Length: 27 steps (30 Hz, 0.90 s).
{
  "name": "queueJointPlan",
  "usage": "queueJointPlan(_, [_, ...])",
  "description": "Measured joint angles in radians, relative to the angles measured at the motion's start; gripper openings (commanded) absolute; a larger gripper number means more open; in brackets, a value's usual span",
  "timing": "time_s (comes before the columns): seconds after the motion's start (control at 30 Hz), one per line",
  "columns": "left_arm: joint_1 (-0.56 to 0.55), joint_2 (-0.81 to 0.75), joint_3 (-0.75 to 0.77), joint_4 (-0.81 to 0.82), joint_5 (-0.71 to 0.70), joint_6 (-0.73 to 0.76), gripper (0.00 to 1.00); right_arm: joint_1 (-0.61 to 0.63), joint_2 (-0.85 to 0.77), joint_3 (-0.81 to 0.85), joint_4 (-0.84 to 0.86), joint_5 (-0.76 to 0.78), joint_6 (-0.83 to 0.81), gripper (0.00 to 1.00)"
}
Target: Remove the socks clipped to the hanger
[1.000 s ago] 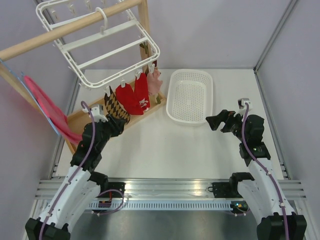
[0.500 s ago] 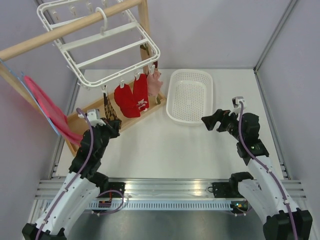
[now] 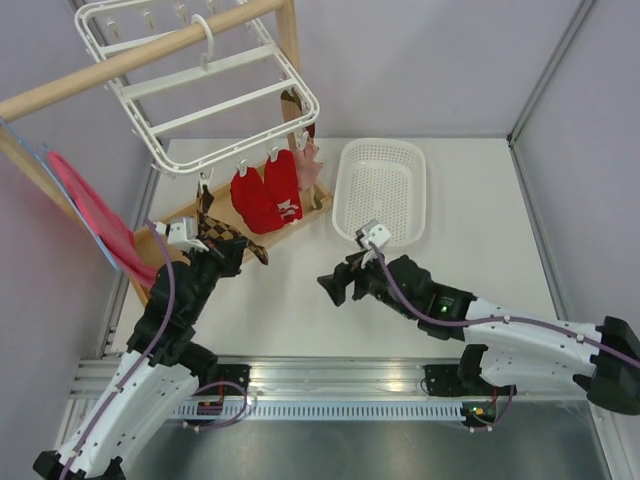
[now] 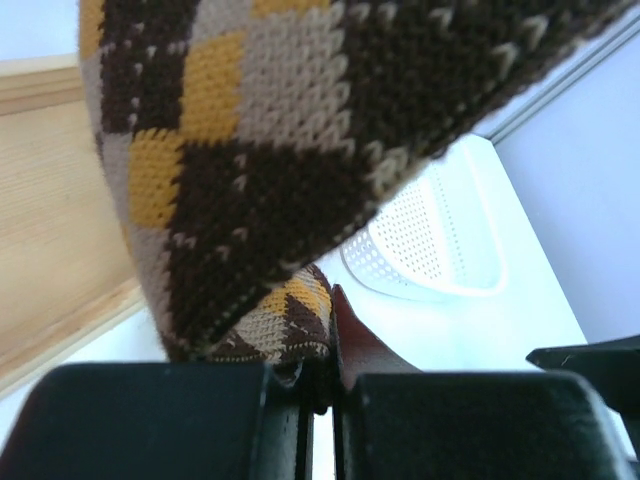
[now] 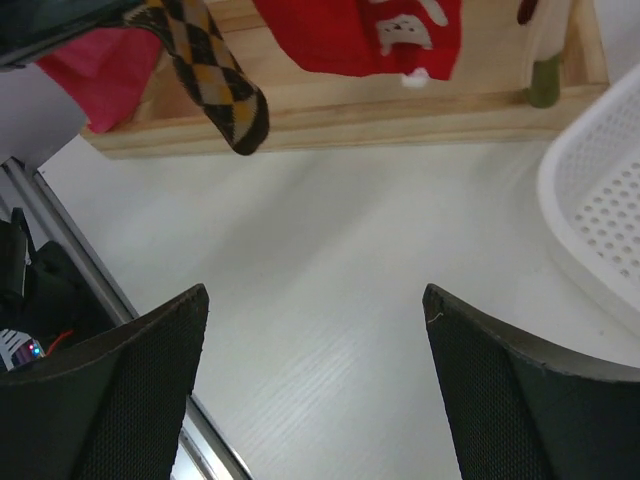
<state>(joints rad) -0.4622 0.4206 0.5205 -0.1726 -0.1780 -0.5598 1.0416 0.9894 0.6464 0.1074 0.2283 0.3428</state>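
The white hanger (image 3: pixel 215 95) hangs by its hook from the wooden rail. Two red socks (image 3: pixel 265 195) and a pale pink one (image 3: pixel 308 160) dangle from clips along its near edge. My left gripper (image 3: pixel 222 256) is shut on the brown-and-cream checkered sock (image 3: pixel 237 240), which stretches up toward a clip at the hanger's left corner. In the left wrist view that sock (image 4: pixel 300 130) fills the frame above the closed left gripper (image 4: pixel 322 372). My right gripper (image 3: pixel 335 285) hovers open and empty over the table's middle. In its wrist view the right gripper (image 5: pixel 315 310) faces the checkered sock (image 5: pixel 215 75) and a red sock (image 5: pixel 360 30).
The wooden rack (image 3: pixel 170 230) stands at the back left, its base board (image 5: pixel 400 115) under the socks. A red sheet (image 3: pixel 90 210) hangs on its left side. A white mesh basket (image 3: pixel 380 190) sits at the back centre, its rim (image 5: pixel 600 220) by my right gripper.
My left gripper has shut on the checkered sock and moved up a little. My right arm has swung from the right side to the table's middle, still open.
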Motion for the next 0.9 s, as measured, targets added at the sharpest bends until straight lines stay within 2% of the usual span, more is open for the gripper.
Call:
queueJointPlan(0.13, [-0.018,0.023,0.02,-0.031,-0.002,-0.013,0.02,0.148,0.127,0.056,0.116,0.134,-0.05,0.92])
queueJointPlan(0.27, [-0.038,0.028,0.031,-0.067,-0.004,-0.022,0.02,0.213,0.264,0.132,0.237,0.222,-0.119,0.92])
queueJointPlan(0.53, [-0.046,0.024,0.047,-0.111,-0.003,-0.045,0.02,0.229,0.46,0.212,0.41,0.268,-0.191,0.91])
queueJointPlan(0.77, [-0.046,0.028,0.052,-0.118,-0.001,-0.065,0.02,0.243,0.565,0.269,0.457,0.263,-0.206,0.9])
queueJointPlan(0.9, [-0.046,0.03,0.053,-0.118,0.006,-0.079,0.02,0.244,0.628,0.309,0.473,0.248,-0.217,0.86])
